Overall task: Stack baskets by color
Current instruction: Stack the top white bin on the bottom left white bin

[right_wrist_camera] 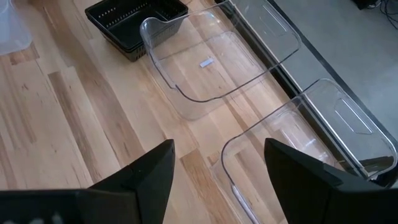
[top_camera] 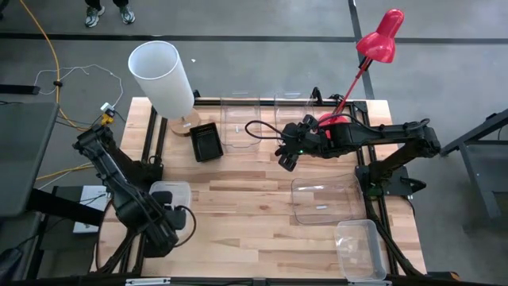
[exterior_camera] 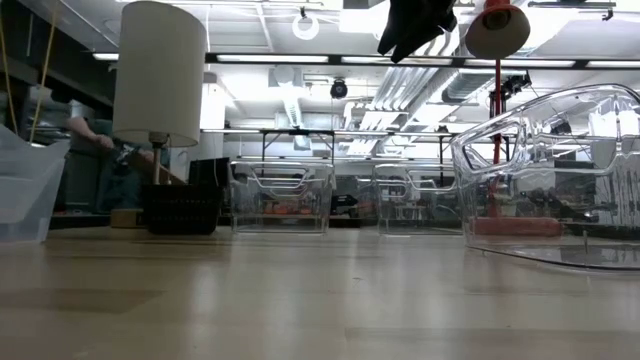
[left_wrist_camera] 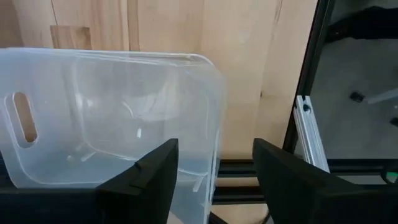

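Left gripper (left_wrist_camera: pixel 214 180) over frosted basket (left_wrist_camera: pixel 112 118) at table's near-left corner, fingers spread, nothing pinched — looks like grip step. Right gripper (right_wrist_camera: pixel 217 180) spread above clear baskets (right_wrist_camera: pixel 217 56) — next calls for gripping a rim.

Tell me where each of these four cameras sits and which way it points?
High: overhead, straight down; both dark arms show.
Low: tabletop height, level across; one arm hangs from above.
Left wrist: over the frosted white plastic basket; own open fingers show.
Right wrist: over two clear plastic baskets; own open fingers show.
Shared: small black perforated basket, high and right wrist.
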Controlling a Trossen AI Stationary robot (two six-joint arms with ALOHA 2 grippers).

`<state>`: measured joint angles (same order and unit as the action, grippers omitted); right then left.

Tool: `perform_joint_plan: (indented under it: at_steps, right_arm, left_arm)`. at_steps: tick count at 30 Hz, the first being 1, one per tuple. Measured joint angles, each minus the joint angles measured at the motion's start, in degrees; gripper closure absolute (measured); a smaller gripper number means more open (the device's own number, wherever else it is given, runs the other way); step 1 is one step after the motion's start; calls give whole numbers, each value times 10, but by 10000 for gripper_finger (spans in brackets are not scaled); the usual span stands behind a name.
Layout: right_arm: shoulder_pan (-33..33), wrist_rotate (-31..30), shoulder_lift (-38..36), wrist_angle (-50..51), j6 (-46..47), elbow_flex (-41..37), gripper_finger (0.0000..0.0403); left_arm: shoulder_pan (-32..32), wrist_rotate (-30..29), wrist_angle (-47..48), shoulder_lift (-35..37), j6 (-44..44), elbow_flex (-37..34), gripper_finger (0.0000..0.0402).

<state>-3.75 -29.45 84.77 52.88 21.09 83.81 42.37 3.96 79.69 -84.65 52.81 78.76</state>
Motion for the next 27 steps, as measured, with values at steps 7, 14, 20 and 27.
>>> perform_joint_plan:
  at_steps: [7, 14, 20, 27]
  right_arm:
    - [0, 0, 0, 0, 11, 0, 167]
    - [0, 0, 0, 0, 11, 0, 167]
    - [0, 0, 0, 0, 11, 0, 167]
    - [0, 0, 0, 0, 12, 0, 167]
  left_arm:
    - [0, -2, -45, -3, -22, -35, 210]
    - [0, -14, -45, -3, -20, -64, 227]
    - [0, -13, -47, -3, -25, -67, 332]
    - [0, -14, -37, 0, -26, -67, 392]
